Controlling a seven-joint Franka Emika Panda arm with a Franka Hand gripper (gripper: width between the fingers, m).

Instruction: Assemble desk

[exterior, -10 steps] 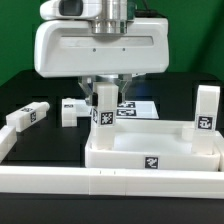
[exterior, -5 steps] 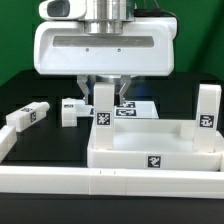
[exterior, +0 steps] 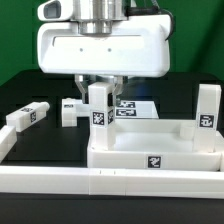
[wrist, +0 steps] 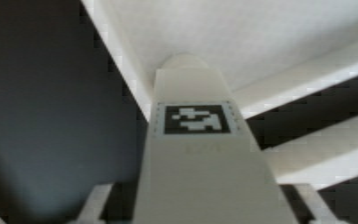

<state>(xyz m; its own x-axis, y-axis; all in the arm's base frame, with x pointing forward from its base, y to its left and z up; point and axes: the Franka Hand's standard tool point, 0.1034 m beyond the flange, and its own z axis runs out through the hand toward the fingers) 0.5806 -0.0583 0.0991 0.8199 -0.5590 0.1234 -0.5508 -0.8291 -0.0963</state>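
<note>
At the front corner of the desk panel (exterior: 150, 158), on the exterior view's left, the hand (exterior: 100, 92) hangs straight down from above. It pinches an upright leg (exterior: 98, 108) between its two fingers (exterior: 116, 88), one on each side of the leg's upper part. This held leg shows a black-and-white tag facing the camera. Its lower end drops behind the panel's raised rim, so I cannot tell whether it sits in the corner socket or stops just above it.

The panel lies flat on the black table (exterior: 50, 140), rim upward, with a tag on its near wall. A second leg (exterior: 207, 108) stands upright at the panel's front corner on the exterior view's right, well apart from the hand.

Two loose legs lie on their sides on the table to the exterior view's left of the panel. One (exterior: 28, 116) is farther out and the other (exterior: 68, 108) is near the held leg, not touching it. The marker board (exterior: 138, 106) lies flat behind the panel. A long white rail (exterior: 60, 184) runs along the near edge of the table.

In the wrist view the held leg (wrist: 197, 160) fills the middle with its tag in full view. Grey finger edges (wrist: 98, 205) press against its sides, and white panel surfaces and dark table (wrist: 43, 100) lie beyond.
</note>
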